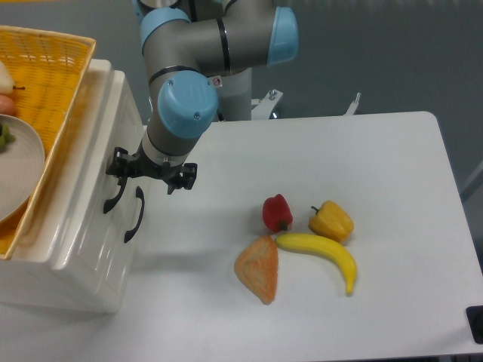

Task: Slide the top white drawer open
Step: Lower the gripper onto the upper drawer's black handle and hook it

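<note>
The white cabinet (pixel 75 256) stands at the table's left edge, its front facing right. The top white drawer (pixel 94 215) looks pushed in, flush with the lower drawer, and its curved black handle (pixel 113 197) sits just left of the lower drawer's handle (pixel 135 216). My gripper (pixel 151 172) hangs in front of the cabinet, open, with its black fingers spread wide. The left finger (pixel 118 163) is at the upper end of the top handle and the right finger (pixel 188 177) is over the table. I cannot tell whether the left finger touches the handle.
A yellow wicker basket (pixel 56 83) holding a plate rests on top of the cabinet. On the table to the right lie a red pepper (pixel 277 213), a yellow pepper (pixel 331 220), a banana (pixel 321 255) and an orange wedge (pixel 258 268).
</note>
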`<state>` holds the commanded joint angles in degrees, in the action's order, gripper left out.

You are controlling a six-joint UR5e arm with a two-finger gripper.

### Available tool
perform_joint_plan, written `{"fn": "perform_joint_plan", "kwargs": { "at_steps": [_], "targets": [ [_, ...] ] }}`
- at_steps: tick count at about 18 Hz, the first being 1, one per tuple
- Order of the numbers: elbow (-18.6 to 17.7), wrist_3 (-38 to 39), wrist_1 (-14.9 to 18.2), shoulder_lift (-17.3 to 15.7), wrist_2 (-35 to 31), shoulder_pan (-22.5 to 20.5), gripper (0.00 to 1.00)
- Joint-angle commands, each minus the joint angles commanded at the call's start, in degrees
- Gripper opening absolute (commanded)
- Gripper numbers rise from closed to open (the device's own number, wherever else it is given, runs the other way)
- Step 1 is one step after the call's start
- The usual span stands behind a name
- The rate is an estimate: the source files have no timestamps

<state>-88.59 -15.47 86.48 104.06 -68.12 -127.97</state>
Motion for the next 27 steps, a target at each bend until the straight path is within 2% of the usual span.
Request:
{"fn": "perform_joint_plan", "kwargs": {
  "at_steps": [27],
  "targets": [
    [-0.1,-0.2,-0.3,1.1,-0.4,0.8,1.00]
  ]
}}
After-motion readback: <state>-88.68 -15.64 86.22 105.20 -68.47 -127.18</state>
